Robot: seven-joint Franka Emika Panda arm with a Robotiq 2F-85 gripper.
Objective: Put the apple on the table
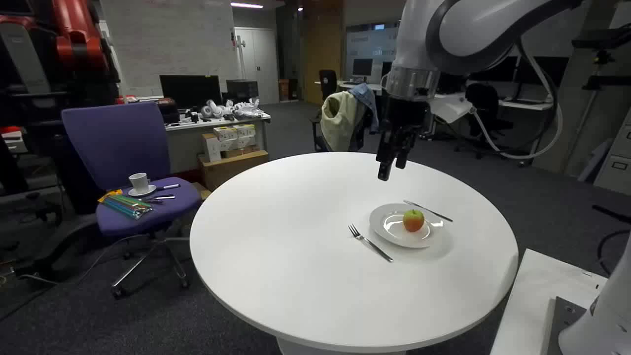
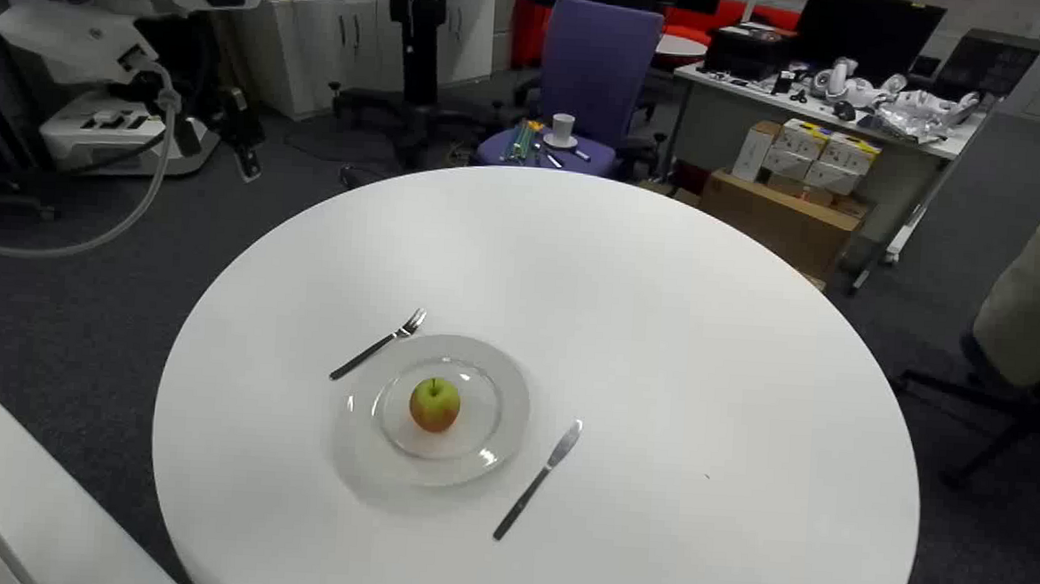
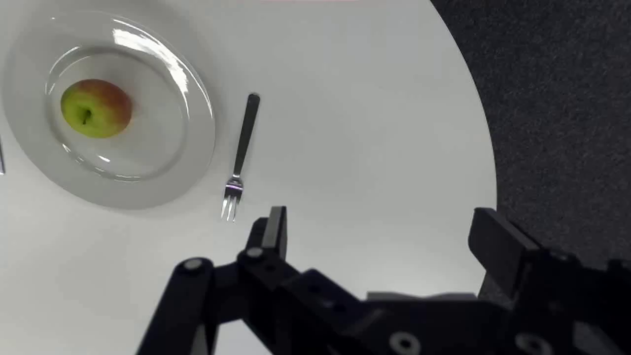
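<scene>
The end effector [image 3: 382,227] is released: in the wrist view its jaws stand wide apart, with the white top of the desk [image 2: 702,382] showing between them. It hangs in the air, touching nothing. Nearest to it in that view is the fork [image 3: 240,158], lying just beyond the left jaw. Further out, at the far left, is the plate [image 3: 202,133], apart from the fork, and on the plate rests the apple [image 3: 96,108]. In an exterior view the knife [image 2: 544,473] lies on the desk to the right of the plate. In an exterior view a purple chair [image 1: 118,143] stands left of the desk, with a cup [image 1: 139,182] among the things on its seat.

With the apple on the plate, the step in hand looks to be the approach; grasp, lift and placing are all undone. The next move seems to call for travel far and left, as the wrist view has it, until the apple sits between the jaws, then a descent that avoids the plate's rim. The apple may roll if one jaw meets it first, so an even closing about its middle looks safest.
</scene>
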